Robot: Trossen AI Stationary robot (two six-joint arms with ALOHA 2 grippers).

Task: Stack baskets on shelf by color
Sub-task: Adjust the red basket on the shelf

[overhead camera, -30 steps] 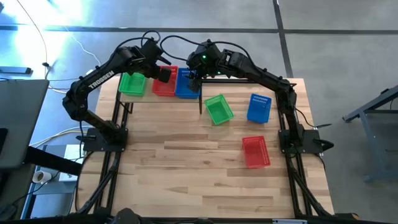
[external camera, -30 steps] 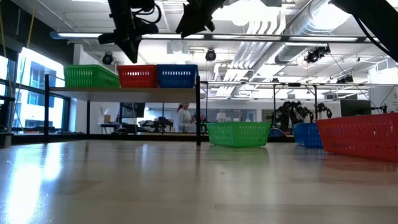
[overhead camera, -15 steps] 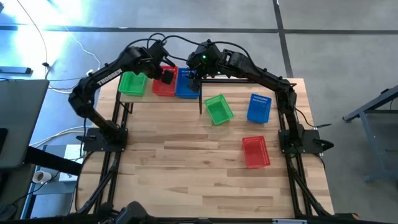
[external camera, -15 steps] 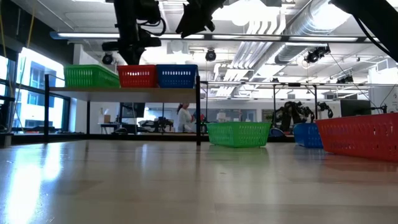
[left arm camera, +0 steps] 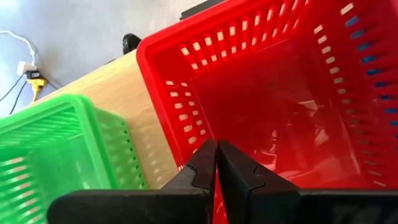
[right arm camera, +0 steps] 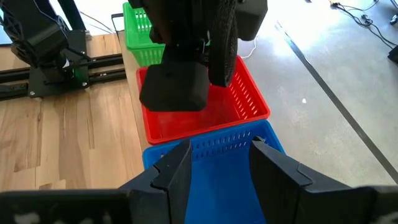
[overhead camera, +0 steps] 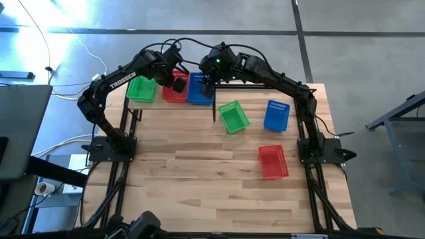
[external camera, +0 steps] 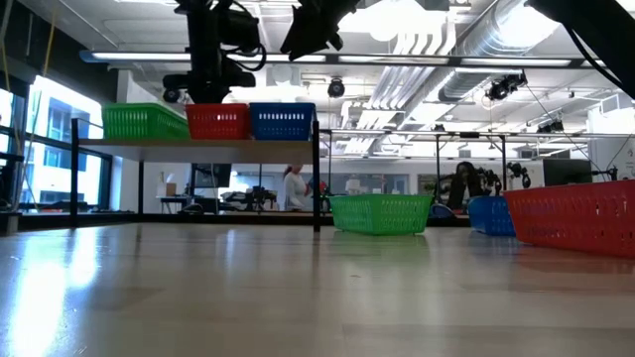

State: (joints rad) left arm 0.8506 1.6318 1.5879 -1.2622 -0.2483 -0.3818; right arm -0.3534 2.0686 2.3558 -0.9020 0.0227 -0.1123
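The shelf (external camera: 198,144), a light plank on black posts, is carrying three stacks side by side: green basket (overhead camera: 141,89), red basket (overhead camera: 174,90), blue basket (overhead camera: 198,91). Whether each is a single basket or a nested stack cannot be told from these views.

Change over the last second: the left arm is being lowered a little, and the left gripper (left arm camera: 216,163) is now being held over the red basket, where a second ago it was already hanging, slightly higher. Fingers are being kept pressed together with nothing between them; no basket is being carried. Judged: red placement is being finished or nudged, not a new pick.

The right gripper (right arm camera: 214,163) is being kept unmoved above the blue basket, fingers spread apart, rim of the blue basket between them but no contact being shown.

Three baskets are being left on the tabletop (overhead camera: 199,172): loose green basket (overhead camera: 233,116) just beside the shelf's right post, loose blue basket (overhead camera: 277,115) near the right edge, loose red basket (overhead camera: 273,161) closer to the front. Judged: roughly two thirds sorted, if the shelf stacks are doubles.

Materials: baskets are being read as thin glossy moulded plastic, rectangular, lattice walls, solid floor, rolled rim, tapered for nesting. Light and slightly flexible, likely to slide if pushed.
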